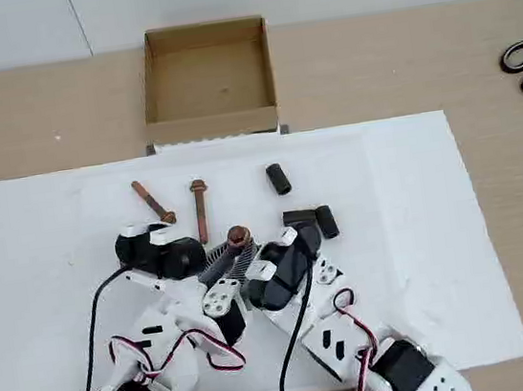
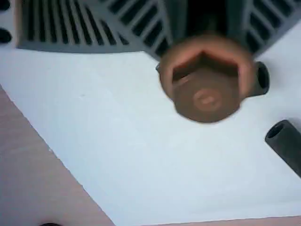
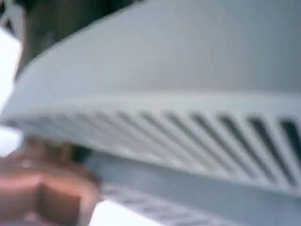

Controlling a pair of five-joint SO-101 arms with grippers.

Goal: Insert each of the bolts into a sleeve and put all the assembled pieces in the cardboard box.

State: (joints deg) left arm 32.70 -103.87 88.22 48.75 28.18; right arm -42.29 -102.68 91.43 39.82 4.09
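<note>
Left pincer (image 1: 234, 246) is clamping bolt (image 2: 205, 84) head-up for sleeving; we're not telling right pincer (image 1: 298, 237) state, alongside.

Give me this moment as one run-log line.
left hand gripping bolt | two other bolts lying on paper | sleeves loose, unfilled | cardboard box empty

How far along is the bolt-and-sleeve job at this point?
Done: nothing; the cardboard box holds no pieces. In hand: the left hand grips one bolt, close to the right hand; whether a sleeve is on it is unclear. Left: two loose bolts and three loose sleeves lie on the paper, all to be assembled and boxed.
</note>
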